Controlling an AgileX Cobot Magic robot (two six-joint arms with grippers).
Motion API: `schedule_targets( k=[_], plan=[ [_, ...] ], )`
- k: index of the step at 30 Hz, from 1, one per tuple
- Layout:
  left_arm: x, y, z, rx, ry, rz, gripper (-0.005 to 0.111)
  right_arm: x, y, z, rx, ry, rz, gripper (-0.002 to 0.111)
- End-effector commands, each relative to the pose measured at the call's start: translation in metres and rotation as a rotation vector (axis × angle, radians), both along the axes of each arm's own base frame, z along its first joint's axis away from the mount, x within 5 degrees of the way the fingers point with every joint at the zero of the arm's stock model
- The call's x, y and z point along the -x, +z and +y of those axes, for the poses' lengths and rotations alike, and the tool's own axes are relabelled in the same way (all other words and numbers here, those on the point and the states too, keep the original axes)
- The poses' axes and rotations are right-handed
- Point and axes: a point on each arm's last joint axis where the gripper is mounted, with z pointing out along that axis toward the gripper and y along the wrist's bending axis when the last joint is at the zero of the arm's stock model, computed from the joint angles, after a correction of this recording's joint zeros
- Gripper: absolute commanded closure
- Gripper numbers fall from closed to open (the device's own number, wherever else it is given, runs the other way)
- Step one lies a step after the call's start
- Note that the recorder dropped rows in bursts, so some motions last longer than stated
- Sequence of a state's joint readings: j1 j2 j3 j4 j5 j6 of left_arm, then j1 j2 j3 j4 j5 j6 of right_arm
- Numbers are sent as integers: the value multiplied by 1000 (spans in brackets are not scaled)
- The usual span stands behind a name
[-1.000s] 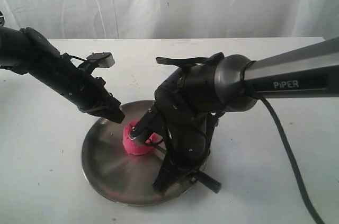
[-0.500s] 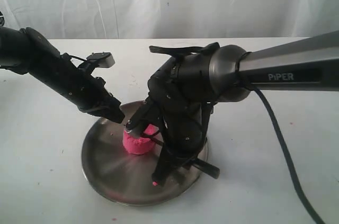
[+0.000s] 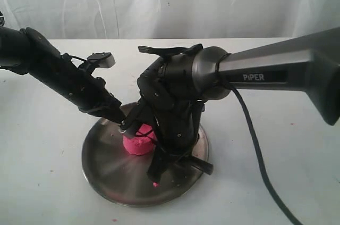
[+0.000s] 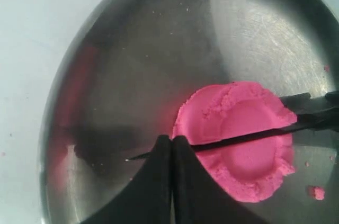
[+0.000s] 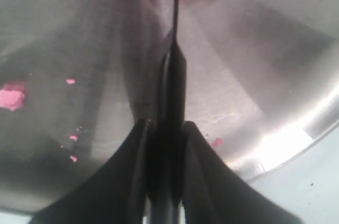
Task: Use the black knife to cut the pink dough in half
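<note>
The pink dough [image 4: 238,144] is one round lump with a dented top, on the steel plate [image 4: 159,38]. The black knife [image 4: 312,117] lies with its thin blade straight across the dough's top, its point sticking out past the dough's edge. My left gripper [image 4: 171,142] is shut, its tips directly over the blade near the point; I cannot tell if they touch. My right gripper [image 5: 165,126] is shut on the black knife [image 5: 175,75] by its handle. In the exterior view the right gripper [image 3: 158,165] stands low over the plate beside the dough [image 3: 139,142], and the handle end [image 3: 204,167] sticks out.
A small pink crumb [image 5: 11,98] and several specks lie on the plate [image 3: 106,166]; one crumb [image 3: 155,184] shows near the plate's front rim. The plate sits on a white table [image 3: 42,182] with a white curtain behind it.
My right arm has swung left and away from the front edge with the knife, dragging the blade across the dough. The left arm has stayed where it was.
</note>
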State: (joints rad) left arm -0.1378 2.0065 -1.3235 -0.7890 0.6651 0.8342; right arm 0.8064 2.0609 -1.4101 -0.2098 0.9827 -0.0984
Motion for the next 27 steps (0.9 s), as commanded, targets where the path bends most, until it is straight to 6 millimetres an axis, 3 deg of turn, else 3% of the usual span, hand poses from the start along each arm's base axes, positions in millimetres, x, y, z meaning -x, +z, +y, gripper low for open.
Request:
schedule_targets(
  k=[1, 19, 27],
  plan=[
    [3, 1, -3, 20, -3, 20, 107, -5, -1, 5, 0, 14, -7, 102],
    [2, 1, -3, 21, 7, 15, 107, -6, -2, 10, -50, 3, -11, 102],
    [1, -20, -3, 20, 5, 74, 107, -6, 1, 10, -61, 1, -13, 102]
  ],
)
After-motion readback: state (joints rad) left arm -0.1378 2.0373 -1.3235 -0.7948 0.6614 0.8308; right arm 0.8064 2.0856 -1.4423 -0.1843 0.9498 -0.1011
